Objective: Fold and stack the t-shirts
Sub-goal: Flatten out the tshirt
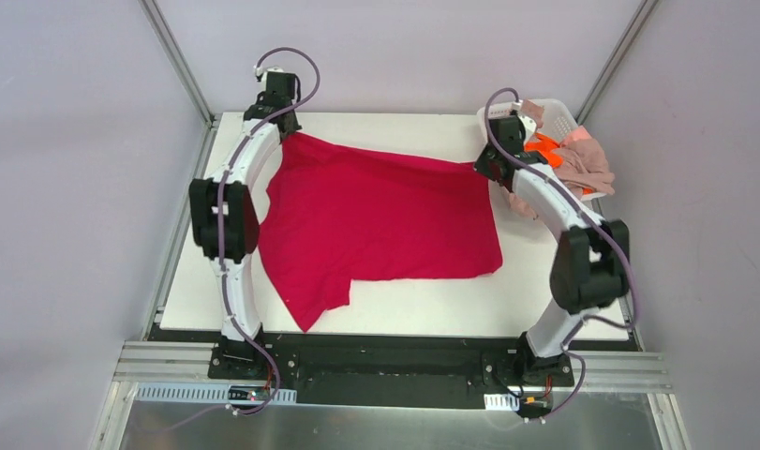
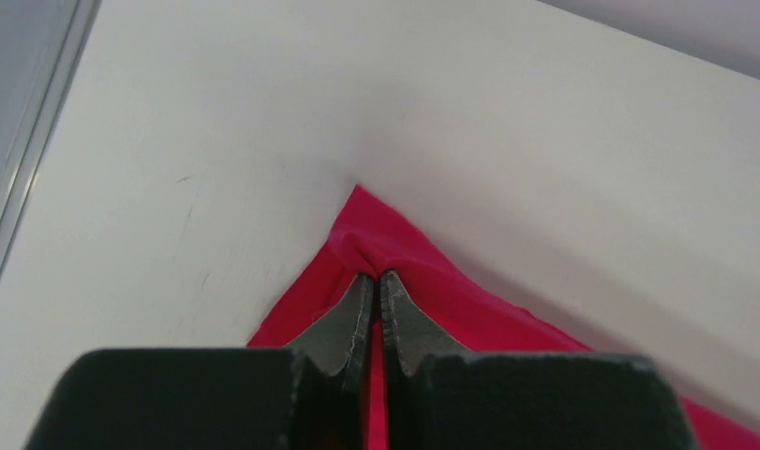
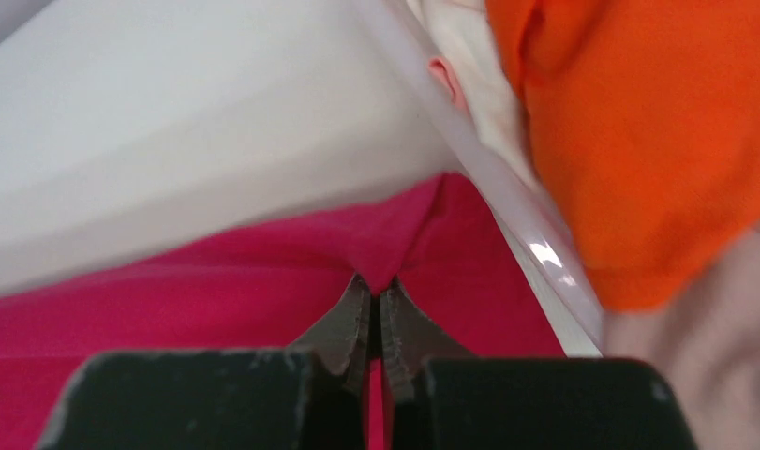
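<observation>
A crimson-red t-shirt lies spread across the white table, one sleeve pointing to the near left. At its far left corner my left gripper is shut, pinching a fold of red cloth. The right gripper is shut on the far right corner of the same shirt, right beside the basket. An orange t-shirt and pink-beige t-shirts are heaped in the basket; the orange cloth fills the right wrist view's upper right.
A white plastic basket stands at the far right corner of the table, its rim close to the right gripper. Metal frame posts rise at both back corners. The arm bases stand on a black rail at the near edge.
</observation>
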`<state>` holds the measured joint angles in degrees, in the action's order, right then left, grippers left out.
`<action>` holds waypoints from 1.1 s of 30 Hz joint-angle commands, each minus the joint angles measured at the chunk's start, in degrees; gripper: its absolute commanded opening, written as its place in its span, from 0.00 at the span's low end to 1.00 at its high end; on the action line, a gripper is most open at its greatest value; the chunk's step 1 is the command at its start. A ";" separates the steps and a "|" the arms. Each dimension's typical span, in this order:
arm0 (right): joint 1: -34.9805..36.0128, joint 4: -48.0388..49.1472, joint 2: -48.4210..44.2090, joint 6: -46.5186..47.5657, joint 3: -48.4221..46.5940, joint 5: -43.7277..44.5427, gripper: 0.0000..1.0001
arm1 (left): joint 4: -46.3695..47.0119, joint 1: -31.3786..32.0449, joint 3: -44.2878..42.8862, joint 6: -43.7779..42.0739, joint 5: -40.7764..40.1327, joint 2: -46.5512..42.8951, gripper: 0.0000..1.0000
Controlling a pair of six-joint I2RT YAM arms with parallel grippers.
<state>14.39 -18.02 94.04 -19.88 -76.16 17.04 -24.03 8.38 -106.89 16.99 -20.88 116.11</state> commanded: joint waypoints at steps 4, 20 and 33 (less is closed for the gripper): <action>-0.86 9.07 15.09 3.49 -11.50 1.31 0.00 | 5.45 -0.25 -12.40 -5.63 1.89 14.10 0.00; -1.36 14.65 34.55 7.32 -31.62 9.23 0.02 | 12.57 -2.65 -22.89 -0.32 3.17 26.16 0.10; -0.22 7.82 33.58 9.64 -43.18 3.43 0.96 | 13.13 -2.75 -27.68 4.76 8.58 21.01 0.99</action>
<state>13.56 -7.70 135.44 -12.51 -117.75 22.37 -12.58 5.91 -136.40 18.74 -16.25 147.57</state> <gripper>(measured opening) 0.860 0.990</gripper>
